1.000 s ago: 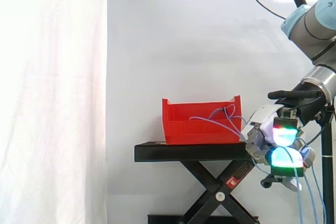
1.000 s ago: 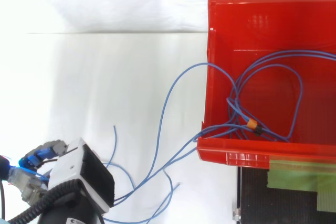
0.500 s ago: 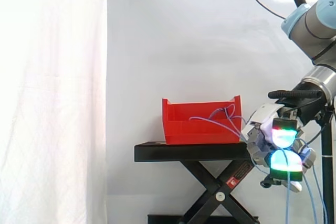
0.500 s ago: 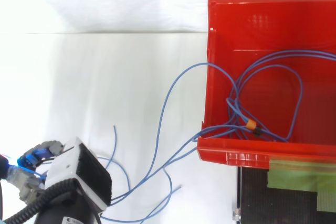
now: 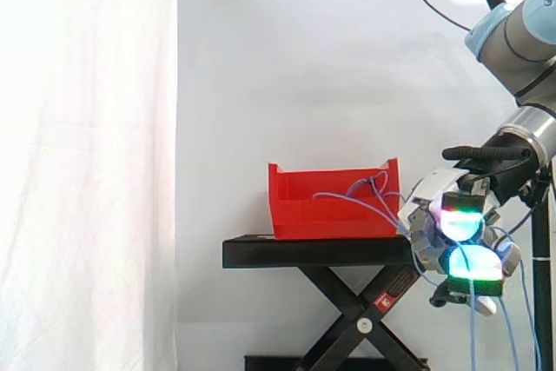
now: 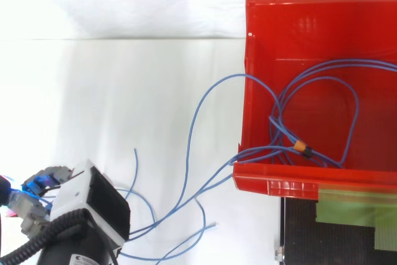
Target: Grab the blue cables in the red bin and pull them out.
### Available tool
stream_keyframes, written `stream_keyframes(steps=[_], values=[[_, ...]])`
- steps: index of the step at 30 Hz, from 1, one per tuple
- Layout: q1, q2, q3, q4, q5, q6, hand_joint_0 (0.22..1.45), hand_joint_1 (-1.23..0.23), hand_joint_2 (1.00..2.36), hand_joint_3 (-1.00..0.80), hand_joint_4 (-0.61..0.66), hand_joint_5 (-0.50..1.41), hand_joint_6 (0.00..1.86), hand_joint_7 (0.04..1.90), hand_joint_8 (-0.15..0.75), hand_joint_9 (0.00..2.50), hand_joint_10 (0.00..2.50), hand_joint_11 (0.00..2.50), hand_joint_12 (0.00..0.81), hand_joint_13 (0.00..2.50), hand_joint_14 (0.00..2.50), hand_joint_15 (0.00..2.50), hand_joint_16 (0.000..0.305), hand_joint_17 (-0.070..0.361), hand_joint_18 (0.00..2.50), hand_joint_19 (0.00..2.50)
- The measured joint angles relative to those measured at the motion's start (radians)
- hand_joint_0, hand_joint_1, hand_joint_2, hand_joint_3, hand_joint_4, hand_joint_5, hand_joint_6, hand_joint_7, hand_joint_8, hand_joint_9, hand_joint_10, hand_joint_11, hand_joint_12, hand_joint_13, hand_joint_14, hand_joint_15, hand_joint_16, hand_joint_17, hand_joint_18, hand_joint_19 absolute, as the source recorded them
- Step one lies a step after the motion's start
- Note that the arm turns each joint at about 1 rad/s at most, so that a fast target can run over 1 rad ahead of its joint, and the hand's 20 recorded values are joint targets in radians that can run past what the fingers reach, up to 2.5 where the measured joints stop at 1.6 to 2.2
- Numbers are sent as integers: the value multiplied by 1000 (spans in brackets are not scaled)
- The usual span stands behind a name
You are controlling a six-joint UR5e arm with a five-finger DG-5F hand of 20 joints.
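Several blue cables [image 6: 273, 130] loop on the floor of the red bin [image 6: 322, 29], spill over its near rim and sag through open air to the hand [image 5: 456, 236]. Hand sits just off the black stand's [image 5: 313, 251] right edge, below bin level, fingers curled round the strands, loose ends dangling beneath. White curtain [image 5: 87, 171] behind.

Bin [image 5: 330, 219] sits on the stand [image 5: 313, 252]; cables [image 6: 189, 138] trail from inside it, over its wall, to the hand [image 5: 426, 230] just beside, lower down.
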Motion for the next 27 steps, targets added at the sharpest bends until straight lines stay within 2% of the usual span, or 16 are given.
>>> stream_keyframes(steps=[13, 18, 22, 27], values=[[1, 0, 0, 2, 0, 0, 733, -624, 1000, -1000, -9, 784, 383, 745, 183, 1163, 946, 1646, 304, 1437, 5, 1595, 47, 107, 804, 674], [3, 0, 4, 37, -1, -23, 734, -629, 1000, -1000, -4, 781, 383, 749, 181, 1167, 927, 1659, 300, 1432, 5, 1600, 47, 106, 805, 683], [3, 0, 19, 106, -4, -88, 732, -643, 1000, -1000, -5, 756, 412, 734, 190, 1162, 924, 1659, 299, 1432, 5, 1601, 48, 107, 807, 680], [3, -1, 56, 232, -28, -221, 728, -655, 1000, -1000, 5, 709, 501, 689, 183, 1152, 930, 1650, 298, 1434, 5, 1597, 48, 108, 809, 681]])
